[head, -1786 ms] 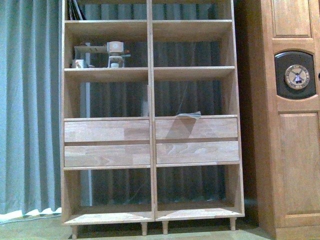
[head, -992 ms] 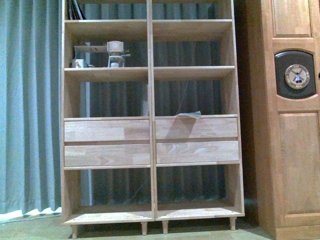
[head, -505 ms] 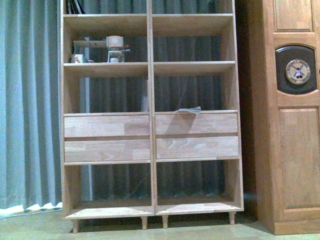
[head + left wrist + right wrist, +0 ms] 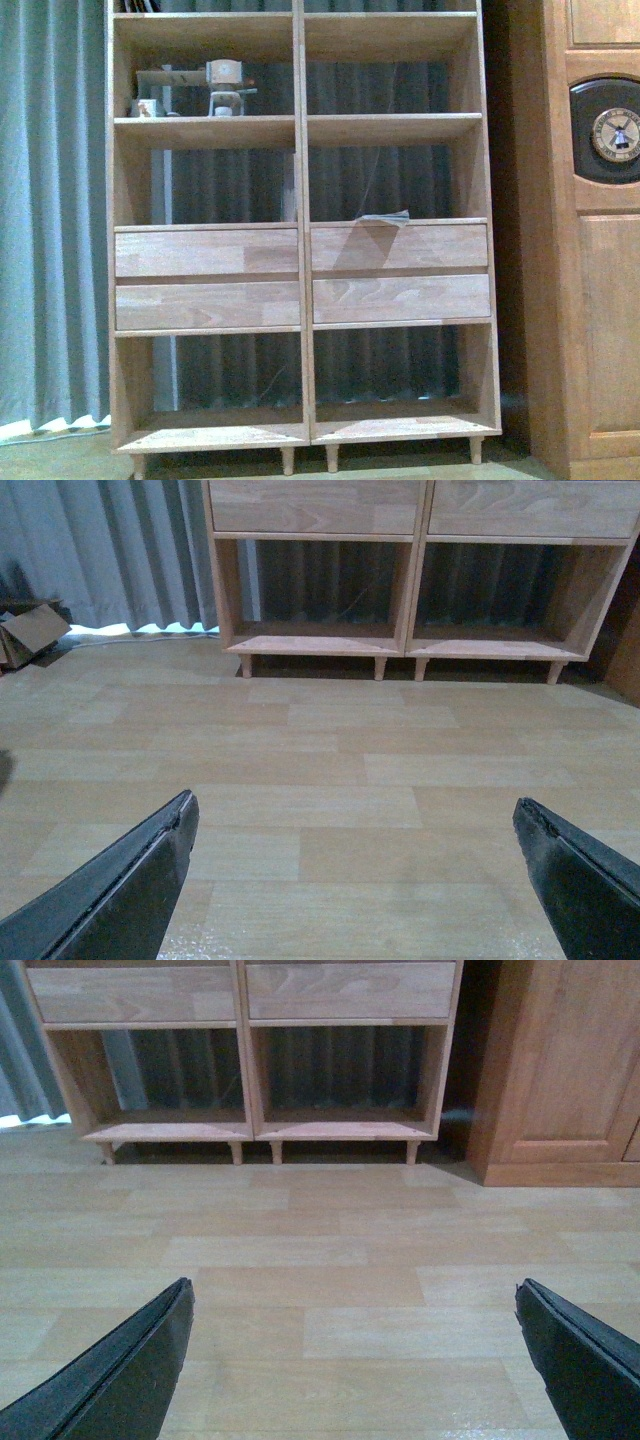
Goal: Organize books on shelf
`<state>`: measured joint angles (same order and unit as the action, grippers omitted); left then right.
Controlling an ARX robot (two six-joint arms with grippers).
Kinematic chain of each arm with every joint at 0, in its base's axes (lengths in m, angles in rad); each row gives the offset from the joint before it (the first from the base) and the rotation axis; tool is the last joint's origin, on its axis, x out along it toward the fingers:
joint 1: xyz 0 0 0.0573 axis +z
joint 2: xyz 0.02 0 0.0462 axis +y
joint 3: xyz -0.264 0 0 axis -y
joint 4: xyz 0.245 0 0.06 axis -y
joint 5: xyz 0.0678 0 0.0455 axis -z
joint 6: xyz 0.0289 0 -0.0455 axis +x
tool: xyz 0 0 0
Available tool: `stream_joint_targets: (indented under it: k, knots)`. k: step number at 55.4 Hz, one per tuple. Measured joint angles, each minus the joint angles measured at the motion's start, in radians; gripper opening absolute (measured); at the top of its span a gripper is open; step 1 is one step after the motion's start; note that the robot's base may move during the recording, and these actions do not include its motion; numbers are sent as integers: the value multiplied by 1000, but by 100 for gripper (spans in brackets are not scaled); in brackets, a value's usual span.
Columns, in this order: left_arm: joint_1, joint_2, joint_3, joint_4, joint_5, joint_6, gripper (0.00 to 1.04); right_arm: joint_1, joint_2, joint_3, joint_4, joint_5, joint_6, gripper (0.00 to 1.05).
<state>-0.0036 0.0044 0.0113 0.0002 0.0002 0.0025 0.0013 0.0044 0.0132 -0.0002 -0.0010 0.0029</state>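
**A:** Our left claw (image 4: 352, 802) and right claw (image 4: 352, 1285) both hang spread and empty, low over the floor (image 4: 330, 740) and well short of the shelf (image 4: 300, 170).

**B:** Then we should drive closer first. The thin book (image 4: 385, 217) lies flat on the ledge above the upper right drawer (image 4: 400, 247). It looks floppy, so we pinch its front edge gently.

**A:** The plank floor between is bare. With the curtain (image 4: 50, 200) on the left and the dark cabinet (image 4: 590, 300) on the right, we swing clear of both.
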Motion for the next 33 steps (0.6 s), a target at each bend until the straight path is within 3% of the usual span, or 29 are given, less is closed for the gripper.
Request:
stream_joint_targets:
  k: [33]
  knots:
    - [0,0,0,0,0,0,97,0,0,0,0,0,0,98]
